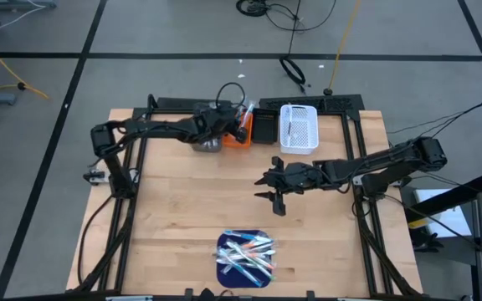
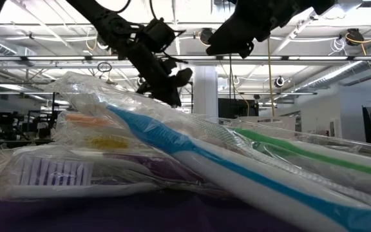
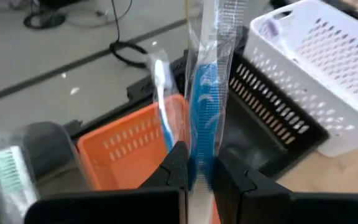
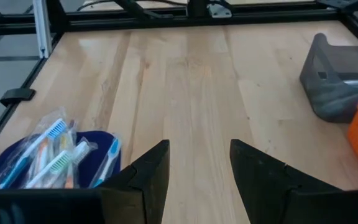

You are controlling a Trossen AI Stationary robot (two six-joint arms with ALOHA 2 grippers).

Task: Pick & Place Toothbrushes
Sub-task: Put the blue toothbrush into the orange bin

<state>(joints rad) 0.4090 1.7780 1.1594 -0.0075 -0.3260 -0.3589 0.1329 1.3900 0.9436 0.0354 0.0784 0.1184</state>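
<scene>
the counter [image 1: 182,209] is a wooden top with the two arms reaching in from either side. along its far edge you have a row of bins: a grey bin [image 1: 207,142], an orange bin [image 1: 239,134], a black bin [image 1: 265,127] and a white basket [image 1: 299,128].

at the near edge sits the blue mat [image 1: 244,259] with the heap of toothbrushes [image 1: 247,253] on it, each in a clear wrapper, lying criss-cross over one another. the right wrist view shows the same pile [image 4: 55,155].

your left gripper [image 3: 199,171] is above the orange bin, its jaws pinched nearly together on a wrapped blue toothbrush [image 3: 207,81] that stands upright out of them. a second brush with a white head [image 3: 161,93] stands in the orange bin just beside it. in the grey bin a green-bristled brush [image 3: 5,165] shows.

your right gripper [image 4: 199,165] hangs over the bare middle of the counter, jaws apart and holding nothing, pointed left across the counter.

these brushes look light and stiff, but the wrapper is slick and crinkly, so i'd expect it to slide or twist in a weak pinch. take the next one at mid-handle, across its width, choosing a brush on top of the heap so the others don't drag along.
</scene>
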